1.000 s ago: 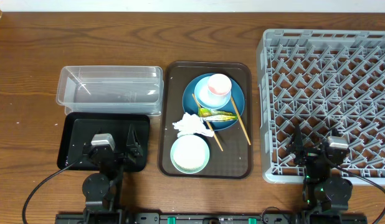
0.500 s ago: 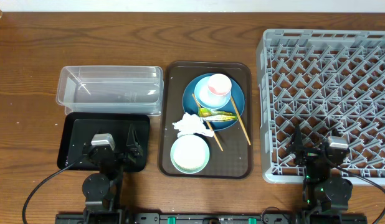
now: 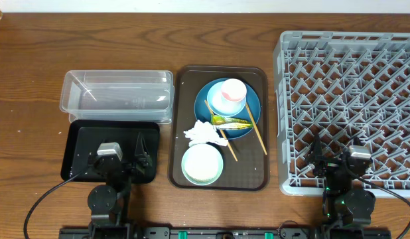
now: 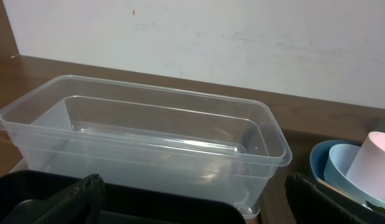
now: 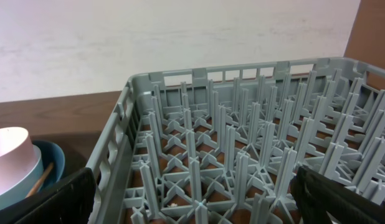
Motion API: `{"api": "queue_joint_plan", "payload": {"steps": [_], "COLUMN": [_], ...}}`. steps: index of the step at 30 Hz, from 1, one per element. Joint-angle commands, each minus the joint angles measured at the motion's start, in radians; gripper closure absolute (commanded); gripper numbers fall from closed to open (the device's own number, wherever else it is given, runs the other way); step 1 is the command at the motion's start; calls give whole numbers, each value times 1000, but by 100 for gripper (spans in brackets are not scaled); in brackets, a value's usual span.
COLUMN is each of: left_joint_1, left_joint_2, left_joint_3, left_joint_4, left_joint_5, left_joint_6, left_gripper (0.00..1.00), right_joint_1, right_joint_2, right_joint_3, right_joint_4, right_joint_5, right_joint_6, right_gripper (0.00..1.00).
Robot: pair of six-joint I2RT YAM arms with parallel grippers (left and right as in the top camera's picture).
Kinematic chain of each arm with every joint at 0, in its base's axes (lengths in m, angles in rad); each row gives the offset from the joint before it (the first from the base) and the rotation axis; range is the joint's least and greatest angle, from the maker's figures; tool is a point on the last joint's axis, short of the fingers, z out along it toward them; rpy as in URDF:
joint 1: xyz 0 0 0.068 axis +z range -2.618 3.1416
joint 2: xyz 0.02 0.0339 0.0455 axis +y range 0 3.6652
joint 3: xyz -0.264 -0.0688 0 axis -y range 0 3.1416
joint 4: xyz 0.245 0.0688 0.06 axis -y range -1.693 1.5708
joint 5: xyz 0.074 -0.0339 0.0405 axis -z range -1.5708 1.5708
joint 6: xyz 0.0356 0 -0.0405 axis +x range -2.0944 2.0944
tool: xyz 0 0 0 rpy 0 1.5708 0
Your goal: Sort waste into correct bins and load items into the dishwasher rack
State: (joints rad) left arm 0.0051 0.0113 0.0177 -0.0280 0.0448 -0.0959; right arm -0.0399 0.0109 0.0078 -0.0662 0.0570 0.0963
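The big grey rack (image 3: 351,79) fills the table's right side. The right claw (image 3: 334,162) hangs over its near edge, wide open and empty. The brown tray (image 3: 248,169) sits mid-table. The clear tub (image 3: 117,99) is on the left, with the black tray (image 3: 82,143) just in front. The left claw (image 3: 121,161) hangs over the black tray, open and empty too. On the brown tray lie the blue plate (image 3: 253,106), green bowl (image 3: 202,164), pink cup (image 3: 233,90), tissue (image 3: 202,133), chopsticks (image 3: 258,136) and wrapper (image 3: 231,122), well apart from both claws.
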Motion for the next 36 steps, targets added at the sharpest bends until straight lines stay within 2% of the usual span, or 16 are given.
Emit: {"api": "queue_joint_plan", "payload": {"steps": [1,12,19,24,26,29,32,36], "left_joint_1": [-3,-3,-3,-3,-3,-3,-3,-17], "left_joint_2": [-5,-5,-5,6,31,112,268,583], "left_joint_3": [-14,-14,-14,46,111,291,529,902], "left_joint_4": [-43,-42,34,10,-51,-235,-447,-791], "left_joint_5": [-31,-31,-25,161,190,191,192,241], "left_joint_6": [17,17,16,6,-18,-20,-26,-48], "left_gripper": [5,5,5,5,5,5,5,5], "right_joint_1": [-10,-10,-10,-10,-10,-10,-10,-10], "right_joint_2": [-4,-4,-4,-4,-4,-4,-4,-4], "right_joint_3": [-2,-2,-2,-2,-2,-2,-2,-2], "right_joint_4": [-2,-2,-2,-2,-2,-2,-2,-2], "right_joint_5": [6,6,6,6,6,6,6,6], "right_joint_6": [8,7,8,8,8,7,8,8], "right_gripper": [1,1,1,1,1,1,1,1]}}
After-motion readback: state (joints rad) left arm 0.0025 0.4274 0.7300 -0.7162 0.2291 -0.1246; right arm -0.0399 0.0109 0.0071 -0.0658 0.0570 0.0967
